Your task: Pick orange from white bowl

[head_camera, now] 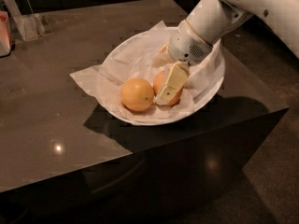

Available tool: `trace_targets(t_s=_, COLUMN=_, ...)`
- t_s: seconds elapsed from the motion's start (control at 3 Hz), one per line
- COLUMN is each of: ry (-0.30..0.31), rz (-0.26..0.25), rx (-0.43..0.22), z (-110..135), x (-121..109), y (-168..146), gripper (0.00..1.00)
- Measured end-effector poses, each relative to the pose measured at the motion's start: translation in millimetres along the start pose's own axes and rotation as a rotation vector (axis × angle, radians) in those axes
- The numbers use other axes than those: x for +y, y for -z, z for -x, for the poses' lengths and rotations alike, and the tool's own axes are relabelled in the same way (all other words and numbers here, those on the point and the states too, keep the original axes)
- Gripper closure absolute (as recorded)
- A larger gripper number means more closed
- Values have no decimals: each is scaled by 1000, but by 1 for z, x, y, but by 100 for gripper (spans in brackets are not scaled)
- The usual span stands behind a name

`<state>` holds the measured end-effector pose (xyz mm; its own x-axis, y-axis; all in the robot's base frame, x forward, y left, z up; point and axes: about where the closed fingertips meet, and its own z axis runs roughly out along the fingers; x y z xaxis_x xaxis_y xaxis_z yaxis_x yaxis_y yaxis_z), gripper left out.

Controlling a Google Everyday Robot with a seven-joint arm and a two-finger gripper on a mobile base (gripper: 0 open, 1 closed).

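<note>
The white bowl [216, 84] lined with crumpled white paper [96, 80] sits near the table's right corner. The reddish orange [159, 83] lies in its middle, touching a paler, rounder yellow-orange fruit [137, 94] on its left. My gripper [162, 80] reaches down into the bowl from the upper right. It is open and straddles the orange. The near finger [171, 82] covers the orange's front. The far finger [161, 56] stands behind it, and most of the orange is hidden.
The dark glossy table [56, 125] ends just in front of and right of the bowl. A clear plastic stand [29, 24] and a reddish object [4, 31] stand at the far left. My white arm [261, 3] crosses the upper right.
</note>
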<state>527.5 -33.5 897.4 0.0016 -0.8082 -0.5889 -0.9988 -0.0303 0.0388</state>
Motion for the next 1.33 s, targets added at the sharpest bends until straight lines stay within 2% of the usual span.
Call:
trace_targets(t_s=1.0, ry=-86, rz=35, rx=-9, z=-26, x=-5, y=-19, gripper=21)
trace_targets(t_s=1.33, ry=-92, rz=39, rx=-8, z=-28, x=-5, y=-20, gripper=40)
